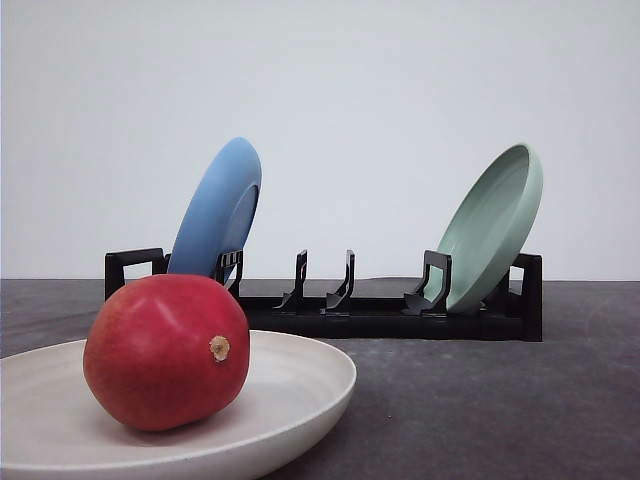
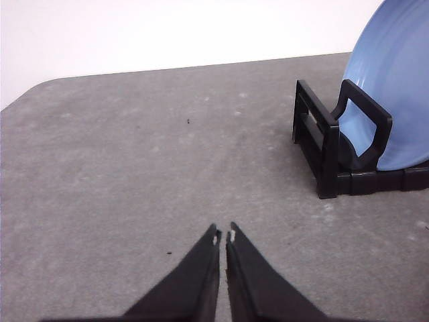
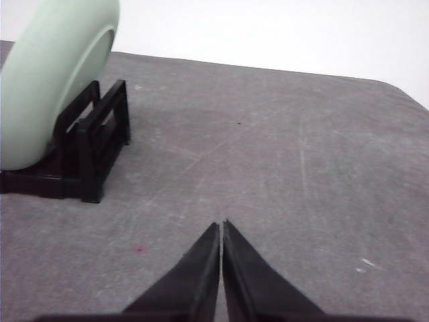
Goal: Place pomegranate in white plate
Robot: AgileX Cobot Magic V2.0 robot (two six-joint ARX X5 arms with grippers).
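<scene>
Front view: pomegranate (image 1: 166, 351) at lower left of frame, sitting inside the white plate (image 1: 300, 400), resting on the plate's surface, stem nub facing camera and slightly right. Looks settled, leaning a little toward the near-left part of the plate, not against the rim.

Judgement: placement looks done. Nothing left to carry; remaining step is just holding both arms clear and not disturbing the fruit. Round body on a shallow dish, so likely to roll if the plate gets nudged. Best to avoid any sweep low across the lower-left zone.

Left wrist view: left gripper (image 2: 224, 236) at bottom centre, fingertips pressed nearly together with a hairline gap, holding nothing, above bare grey table (image 2: 134, 168). Right wrist view: right gripper (image 3: 220, 227) same posture, tips together, empty, over bare tabletop.

Surroundings: black dish rack (image 1: 390, 315) across mid-frame behind the white plate, apart from it. Blue plate (image 1: 217, 215) stands tilted in the rack's left slot, just behind and above the fruit in the picture. Pale green plate (image 1: 490, 228) leans in the right slot. Middle slots vacant.

Obstacles: rack end and blue plate near the left arm at right edge of left wrist view; green plate and rack end at upper left of right wrist view. Both worth a wide berth on any retreat.
</scene>
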